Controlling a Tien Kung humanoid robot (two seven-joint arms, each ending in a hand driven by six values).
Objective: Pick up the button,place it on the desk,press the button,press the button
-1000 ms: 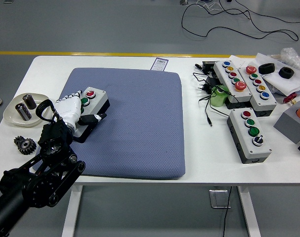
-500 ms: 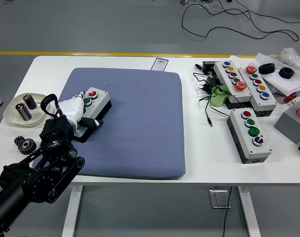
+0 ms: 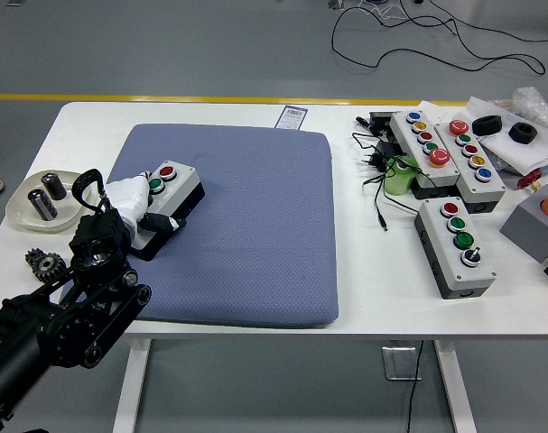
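Left robot hand (image 3: 134, 206) is wrapped around the near end of the two-button control box (image 3: 168, 192) - red and green buttons up - sitting at the left side of the blue mat (image 3: 246, 225) on the white surface (image 3: 373, 271).

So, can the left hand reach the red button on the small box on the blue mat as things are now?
Probably yes. The left hand lies on the near end of the small box, covering part of it, and the red button sits uncovered at the far end, with nothing between them on the blue mat.
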